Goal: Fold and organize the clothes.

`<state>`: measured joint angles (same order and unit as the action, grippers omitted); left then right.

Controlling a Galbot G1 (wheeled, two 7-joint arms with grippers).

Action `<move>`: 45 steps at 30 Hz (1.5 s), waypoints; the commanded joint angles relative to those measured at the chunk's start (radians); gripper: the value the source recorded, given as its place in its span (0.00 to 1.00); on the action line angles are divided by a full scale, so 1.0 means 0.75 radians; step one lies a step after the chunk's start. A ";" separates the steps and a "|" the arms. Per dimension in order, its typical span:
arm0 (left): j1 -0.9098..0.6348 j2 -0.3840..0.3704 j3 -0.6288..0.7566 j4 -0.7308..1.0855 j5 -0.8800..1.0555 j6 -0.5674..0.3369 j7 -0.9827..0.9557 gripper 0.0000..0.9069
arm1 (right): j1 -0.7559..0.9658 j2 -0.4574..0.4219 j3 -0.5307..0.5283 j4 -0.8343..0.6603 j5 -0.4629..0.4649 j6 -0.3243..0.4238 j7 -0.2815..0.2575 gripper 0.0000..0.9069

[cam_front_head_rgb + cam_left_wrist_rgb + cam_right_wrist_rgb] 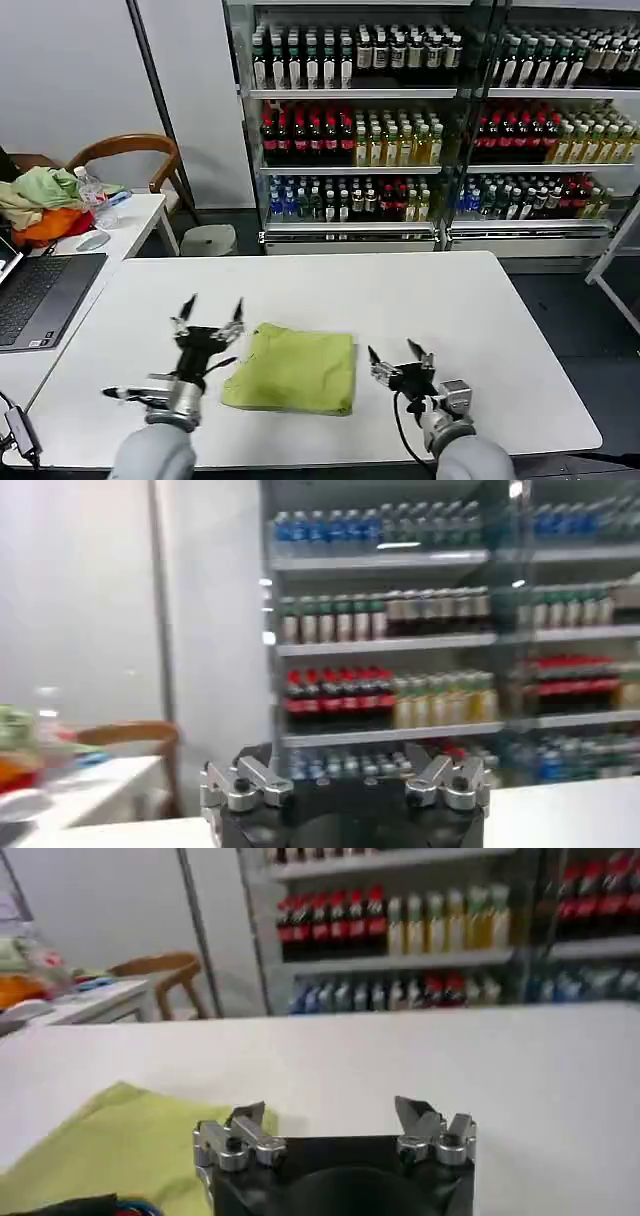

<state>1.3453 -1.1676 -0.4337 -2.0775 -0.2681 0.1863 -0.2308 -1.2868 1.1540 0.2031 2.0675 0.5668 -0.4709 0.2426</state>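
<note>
Lime T-shirt [293, 369] between both open end effectors.

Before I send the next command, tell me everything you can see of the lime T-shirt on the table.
The lime T-shirt lies folded into a rough rectangle on the white table, near the front edge. It looks like soft cotton, plain yellow-green, slightly rumpled, its front-left corner bulging outward. No collar, sleeves or print show. The left pincer hangs open just beside its left edge and the right pincer open just off its right edge; neither grips the shirt.

Plain lime-green T-shirt [295, 368], white table [420, 290]
</note>
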 commanded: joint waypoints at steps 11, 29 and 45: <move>0.100 0.062 -0.198 0.032 0.013 -0.034 0.017 1.00 | 0.084 0.065 -0.129 -0.120 0.370 -0.143 0.050 1.00; 0.091 0.046 -0.182 0.060 0.015 -0.032 -0.005 1.00 | 0.088 0.085 -0.141 -0.153 0.445 -0.141 0.056 0.00; 0.108 0.035 -0.180 0.042 0.014 -0.031 -0.018 1.00 | 0.200 0.051 -0.074 -0.112 0.193 -0.104 -0.016 0.00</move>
<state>1.4224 -1.1422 -0.5637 -2.0429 -0.2581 0.1631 -0.2434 -1.1853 1.2033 0.1271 1.9808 0.7908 -0.5522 0.2481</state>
